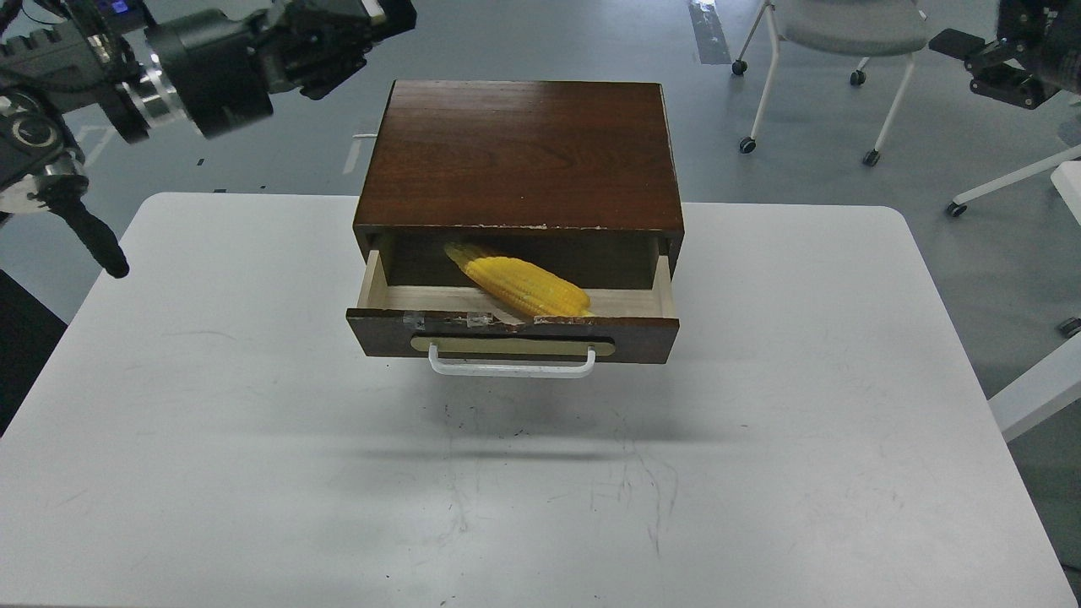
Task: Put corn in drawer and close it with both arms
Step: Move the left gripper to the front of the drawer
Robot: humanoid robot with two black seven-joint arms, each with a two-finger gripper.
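Note:
The yellow corn lies slantwise inside the open drawer, its thick end against the chipped front edge and its tip toward the back left. The drawer is pulled partway out of the dark brown box, with the white handle facing me. My left gripper is high at the top left, beyond the box's back left corner; it is dark and its fingers cannot be told apart. My right gripper is at the top right corner, far from the box, and only partly in view.
The box stands on a white table with faint scuff marks. A wheeled chair stands on the grey floor behind the table at the right. A white frame stands off the table's right edge.

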